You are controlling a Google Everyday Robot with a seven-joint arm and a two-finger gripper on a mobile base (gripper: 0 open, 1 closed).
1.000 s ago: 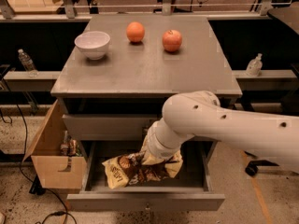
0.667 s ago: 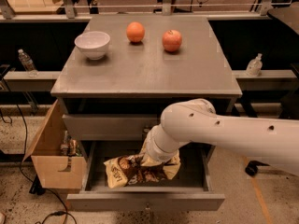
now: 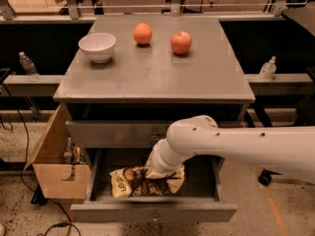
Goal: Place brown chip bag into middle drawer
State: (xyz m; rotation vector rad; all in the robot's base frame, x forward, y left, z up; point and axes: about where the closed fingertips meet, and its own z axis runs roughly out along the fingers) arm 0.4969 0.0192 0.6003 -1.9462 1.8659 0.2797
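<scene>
a grey cabinet (image 3: 147,77) fills the middle of the camera view, its flat top carrying three small things. the robot's white arm (image 3: 256,149) comes in from the right edge, crosses in front of the cabinet and bends down at a rounded joint into the open drawer (image 3: 152,211), the lowest one in view, which is pulled well out toward the camera. above it a closed drawer front (image 3: 113,133) sits flush. a cardboard box (image 3: 54,181) stands on the floor against the cabinet's left side, flaps up, with some packets inside. the brown chip bag (image 3: 129,182) lies crumpled on the floor of the open drawer, left of centre, its dark middle and tan-yellow ends showing, its right part under the arm's wrist. the gripper (image 3: 156,173) is down inside the drawer, pressed onto the bag's right half; it is closed and grips the bag. on the cabinet top a white bowl (image 3: 97,46) sits near the back left corner, an orange (image 3: 142,33) to its right near the back edge, and a red apple (image 3: 181,42) just right of the orange, apart from it. a water bottle (image 3: 28,65) stands on the ledge to the left and a clear pump bottle (image 3: 267,69) on the ledge to the right.
</scene>
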